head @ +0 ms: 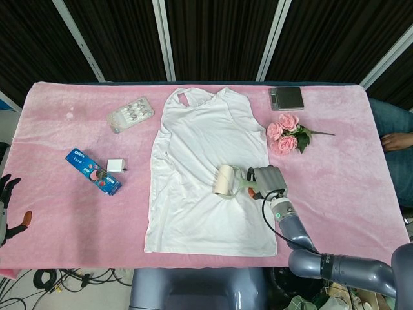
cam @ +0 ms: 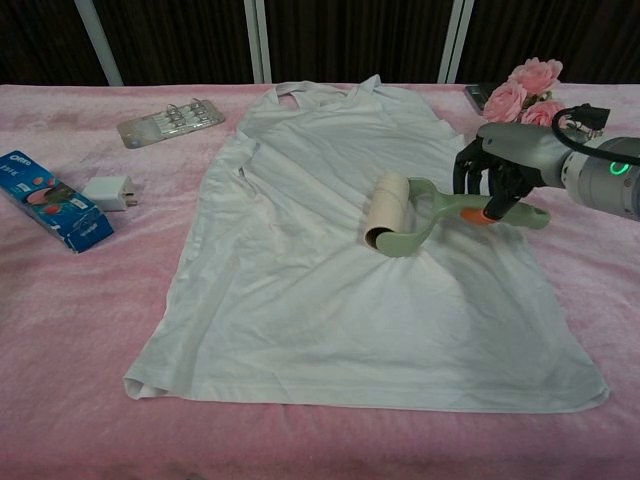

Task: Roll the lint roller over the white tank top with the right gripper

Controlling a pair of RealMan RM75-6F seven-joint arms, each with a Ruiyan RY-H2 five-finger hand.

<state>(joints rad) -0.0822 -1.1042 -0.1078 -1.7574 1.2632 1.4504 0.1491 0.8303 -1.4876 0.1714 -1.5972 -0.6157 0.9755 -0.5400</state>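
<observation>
The white tank top (head: 206,174) (cam: 340,260) lies flat in the middle of the pink table, straps toward the far edge. A lint roller (head: 226,179) (cam: 388,210) with a cream roll and pale green handle rests on the top's right half. My right hand (head: 268,181) (cam: 505,170) grips its handle over the top's right edge. The roll touches the fabric. My left hand (head: 6,200) hangs off the table's left edge, fingers spread, holding nothing.
A blister pack (head: 130,114) lies far left. A blue Oreo box (head: 93,171) and a white charger plug (head: 115,166) sit at the left. Pink roses (head: 287,134) and a dark scale (head: 286,98) are at the far right.
</observation>
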